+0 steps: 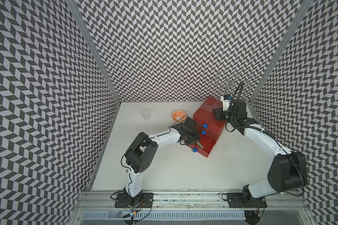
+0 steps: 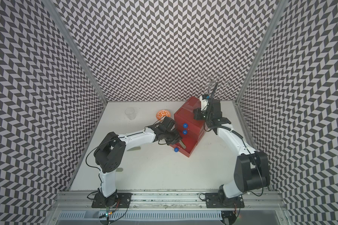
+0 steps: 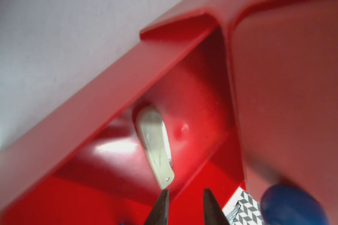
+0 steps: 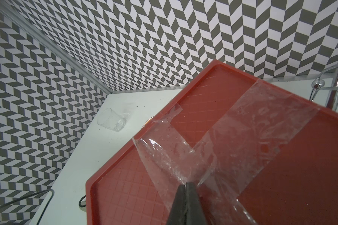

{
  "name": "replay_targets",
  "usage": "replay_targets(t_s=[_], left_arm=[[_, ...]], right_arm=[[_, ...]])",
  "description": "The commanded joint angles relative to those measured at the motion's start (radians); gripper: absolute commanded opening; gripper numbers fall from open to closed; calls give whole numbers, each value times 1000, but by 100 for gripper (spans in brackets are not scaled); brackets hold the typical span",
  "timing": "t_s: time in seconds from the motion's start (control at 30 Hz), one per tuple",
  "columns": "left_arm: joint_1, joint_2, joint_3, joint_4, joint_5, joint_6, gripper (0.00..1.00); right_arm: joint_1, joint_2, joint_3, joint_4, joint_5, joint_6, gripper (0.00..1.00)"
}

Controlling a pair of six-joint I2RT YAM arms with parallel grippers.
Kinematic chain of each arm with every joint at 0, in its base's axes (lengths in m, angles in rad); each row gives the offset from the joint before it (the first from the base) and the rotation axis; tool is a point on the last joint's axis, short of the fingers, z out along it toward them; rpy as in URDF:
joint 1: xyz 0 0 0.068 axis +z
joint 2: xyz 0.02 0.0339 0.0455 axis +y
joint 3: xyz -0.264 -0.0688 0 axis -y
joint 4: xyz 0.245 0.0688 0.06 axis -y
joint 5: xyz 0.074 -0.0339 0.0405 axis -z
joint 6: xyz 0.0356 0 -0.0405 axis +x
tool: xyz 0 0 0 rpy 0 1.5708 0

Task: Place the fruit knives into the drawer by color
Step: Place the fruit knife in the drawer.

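Note:
The red drawer chest (image 1: 209, 118) (image 2: 187, 116) stands at the back right, its bottom drawer (image 1: 208, 149) pulled out. One grey-green fruit knife (image 1: 200, 145) (image 3: 154, 144) lies flat on that drawer's floor. My left gripper (image 1: 193, 140) (image 3: 185, 190) hangs over the drawer, open, nothing between its fingers; the knife's holed end lies just off one fingertip (image 3: 165, 194). My right gripper (image 4: 187, 184) (image 1: 216, 114) is shut and empty, its tips pressed on the taped top of the chest (image 4: 261, 175). Two pale knives (image 2: 133, 149) (image 2: 119, 170) lie on the table under my left arm.
An orange-patterned bowl (image 1: 174, 115) and a clear glass (image 1: 145, 114) (image 4: 111, 121) stand at the back, left of the chest. A wire rack (image 1: 230, 81) rises behind the chest. Blue knobs (image 1: 205, 126) (image 1: 194, 150) stick out from the drawer fronts beside my left gripper.

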Motion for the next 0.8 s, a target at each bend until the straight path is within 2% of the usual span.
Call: replay_targets(t_s=[0.0, 0.2, 0.33, 0.47, 0.6, 0.77], left_arm=[[-12, -13, 38, -25, -29, 28, 32], [-13, -75, 101, -130, -103, 69, 32], [-13, -148, 88, -224, -174, 83, 32], [5, -242, 38, -317, -233, 111, 32], [30, -295, 9, -465, -300, 193, 32], [111, -374, -138, -566, -331, 287, 33]], right_arm=[[-1, 82, -79, -297, 53, -11, 1], [-2, 81, -77, -297, 53, -9, 2], [-3, 78, -74, -298, 54, -9, 1], [-2, 77, -76, -296, 53, -8, 1], [-2, 75, -76, -296, 53, -11, 1], [-3, 76, -77, -292, 49, -11, 1]])
